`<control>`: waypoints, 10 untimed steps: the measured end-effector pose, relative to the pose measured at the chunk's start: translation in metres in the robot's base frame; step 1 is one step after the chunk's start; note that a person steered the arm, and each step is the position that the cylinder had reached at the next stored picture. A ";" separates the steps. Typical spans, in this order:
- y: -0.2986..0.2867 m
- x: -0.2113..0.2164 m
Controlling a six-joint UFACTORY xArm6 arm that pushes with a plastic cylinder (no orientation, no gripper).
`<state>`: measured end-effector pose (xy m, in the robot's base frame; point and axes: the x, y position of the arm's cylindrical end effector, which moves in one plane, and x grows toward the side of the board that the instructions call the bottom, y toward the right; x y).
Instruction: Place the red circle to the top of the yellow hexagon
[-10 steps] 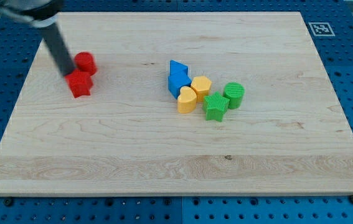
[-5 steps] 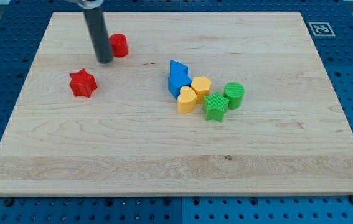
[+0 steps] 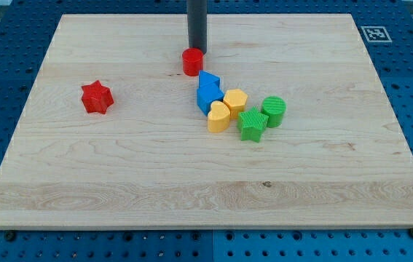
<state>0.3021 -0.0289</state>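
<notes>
The red circle (image 3: 192, 62) lies near the board's top middle, just above and left of the blue blocks. My tip (image 3: 197, 51) stands right behind it, touching its upper edge. The yellow hexagon (image 3: 235, 102) sits lower and to the right, in a tight cluster. The red circle is up and left of the hexagon, about a block's width off its column.
A blue triangle (image 3: 207, 79) and a blue block (image 3: 207, 97) sit left of the hexagon. A yellow rounded block (image 3: 218, 116), a green star (image 3: 252, 124) and a green cylinder (image 3: 273, 110) crowd it. A red star (image 3: 96, 97) lies at the left.
My tip has swept from the left to the top middle, pushing the red circle away from the red star and rightward. The red star and the cluster stayed put.
</notes>
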 end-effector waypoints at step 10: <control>0.111 0.054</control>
<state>0.3556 0.0823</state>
